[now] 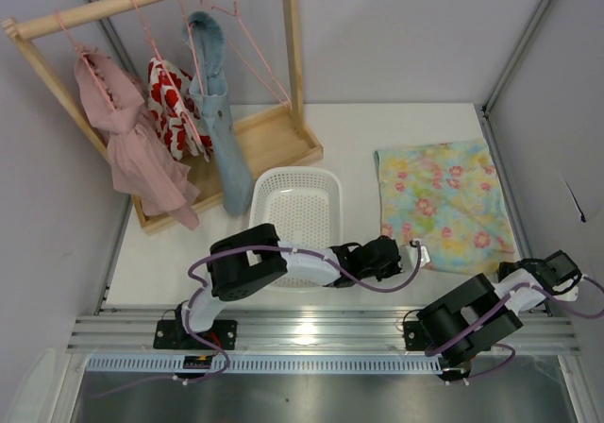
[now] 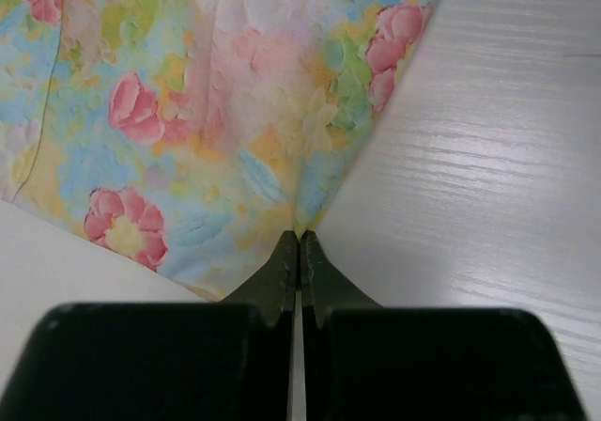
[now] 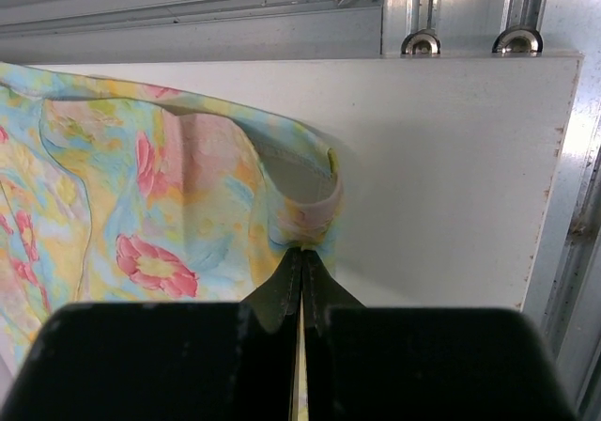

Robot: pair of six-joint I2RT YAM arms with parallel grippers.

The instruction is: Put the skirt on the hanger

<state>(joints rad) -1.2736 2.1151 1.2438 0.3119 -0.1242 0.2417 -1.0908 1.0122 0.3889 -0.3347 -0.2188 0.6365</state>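
Observation:
The skirt (image 1: 442, 204), pale yellow and turquoise with pink flowers, lies flat on the right side of the table. My left gripper (image 1: 408, 253) is at its near left corner. In the left wrist view it (image 2: 299, 235) is shut on the edge of the skirt (image 2: 216, 111), which pulls to a point at the tips. My right gripper (image 1: 510, 270) is at the near right corner. In the right wrist view it (image 3: 302, 250) is shut on the skirt (image 3: 141, 205) at its folded waistband, which is lifted a little. The pink wire hanger (image 1: 274, 81) hangs bare on the rack's right end.
A white basket (image 1: 295, 201) stands mid-table, partly under my left arm. The wooden rack (image 1: 274, 140) at the back left carries a pink garment (image 1: 132, 149), a red-and-white one (image 1: 170, 102) and a blue denim one (image 1: 217, 121). The table edge and metal rail (image 3: 451, 26) lie close to the right gripper.

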